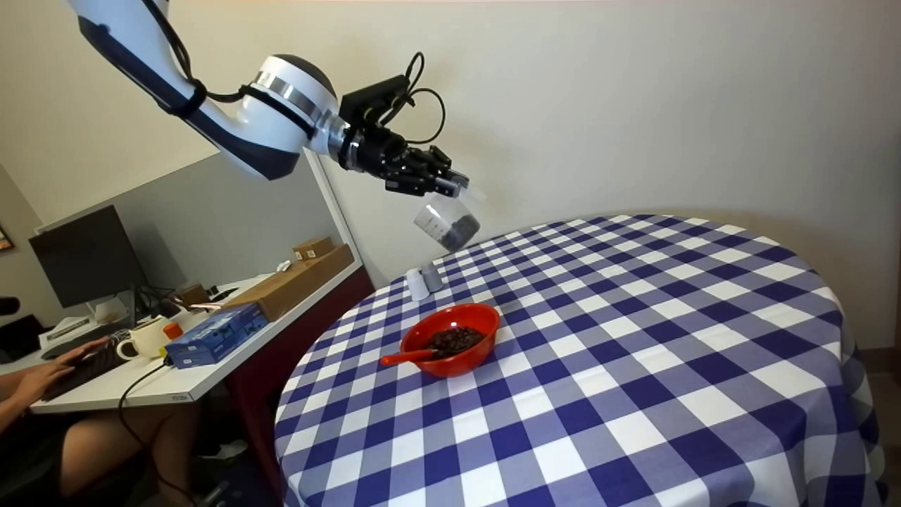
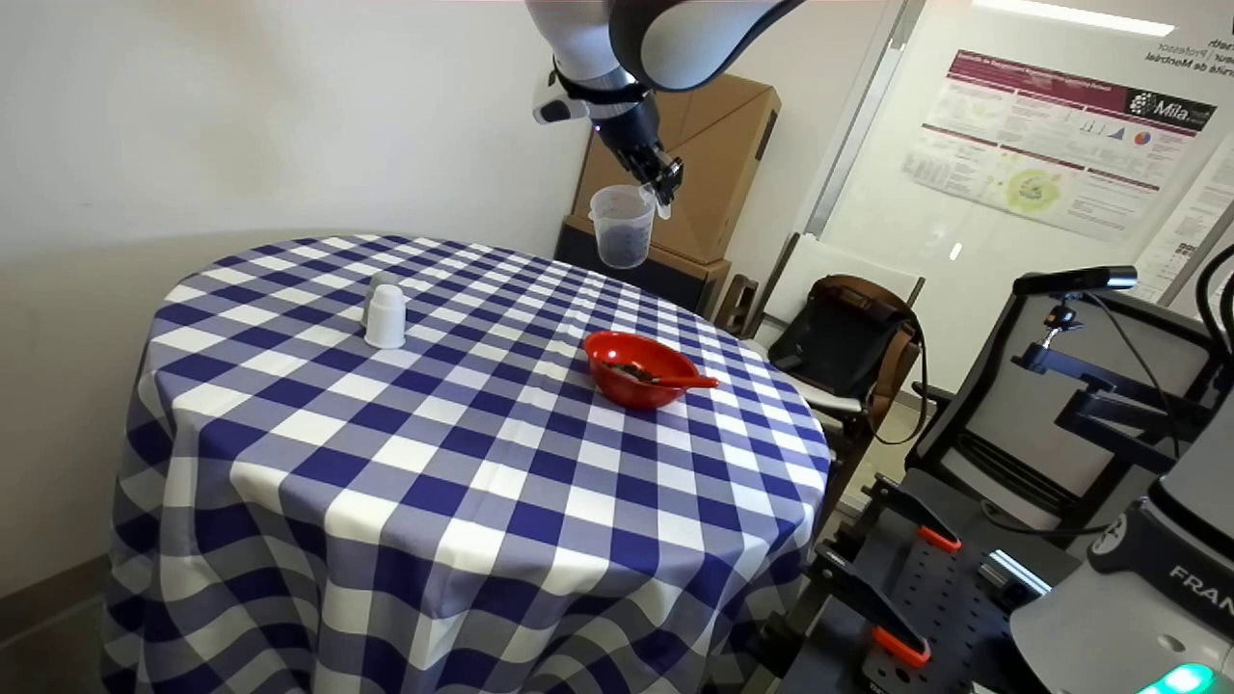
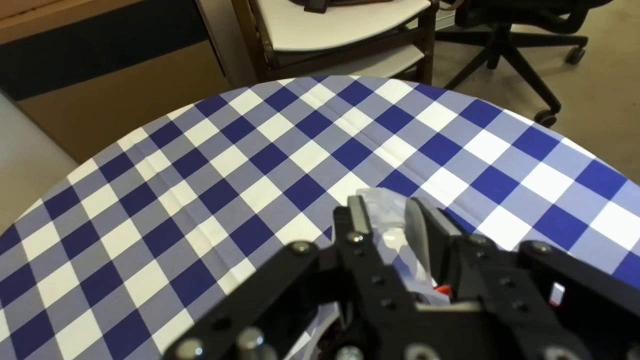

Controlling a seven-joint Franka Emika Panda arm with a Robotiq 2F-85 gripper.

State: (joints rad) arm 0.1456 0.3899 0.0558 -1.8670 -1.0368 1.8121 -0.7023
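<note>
High above the round, check-clothed worktop (image 1: 633, 352), the claw (image 3: 388, 214) is closed on the handle of a translucent plastic measuring cup (image 2: 622, 226), and something dark (image 1: 462, 231) shows through the cup's wall. Near the worktop's left edge in an exterior view sits a red bowl (image 1: 457, 367) of small dark bits (image 1: 456, 339), a red utensil (image 1: 407, 357) jutting over its rim; closer to the far-left edge, a white shaker (image 1: 417, 284) and a grey shaker (image 1: 432, 277) stand side by side.
</note>
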